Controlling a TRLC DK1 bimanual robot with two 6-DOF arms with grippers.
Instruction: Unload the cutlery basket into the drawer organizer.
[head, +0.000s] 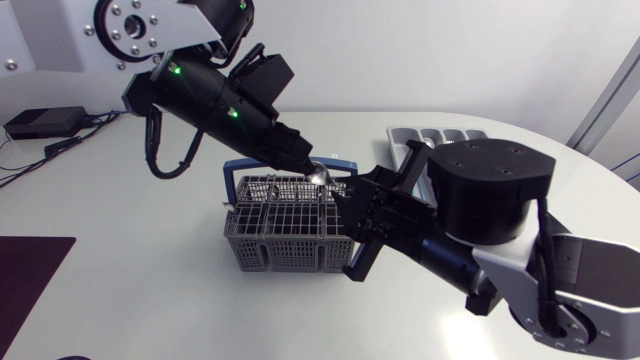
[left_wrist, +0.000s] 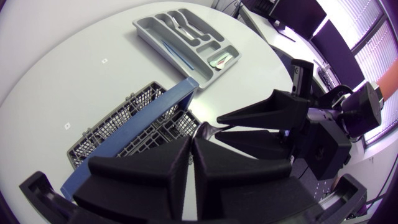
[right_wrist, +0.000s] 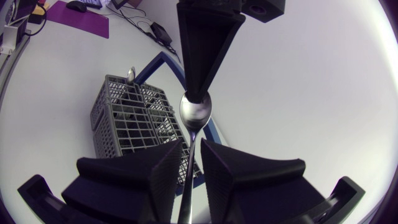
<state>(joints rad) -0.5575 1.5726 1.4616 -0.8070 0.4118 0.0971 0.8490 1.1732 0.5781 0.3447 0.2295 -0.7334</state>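
A metal spoon (head: 322, 177) hangs above the grey wire cutlery basket (head: 285, 228). My left gripper (head: 308, 162) is shut on the tip of its bowl (right_wrist: 196, 111). The handle (right_wrist: 189, 163) runs between the fingers of my right gripper (right_wrist: 191, 155). They stand close on either side of it, with a thin gap showing on each side. In the left wrist view my left gripper (left_wrist: 191, 149) is shut on the spoon (left_wrist: 206, 129), and the right arm's fingers (left_wrist: 267, 113) reach it from the right. The grey drawer organizer (head: 440, 134) lies at the back right.
The basket (right_wrist: 134, 118) has a blue handle (left_wrist: 134, 134), and another spoon (right_wrist: 130, 73) sticks up at its far corner. The organizer (left_wrist: 149, 32) holds some cutlery in its compartments. A dark purple mat (head: 25, 275) lies at the table's front left.
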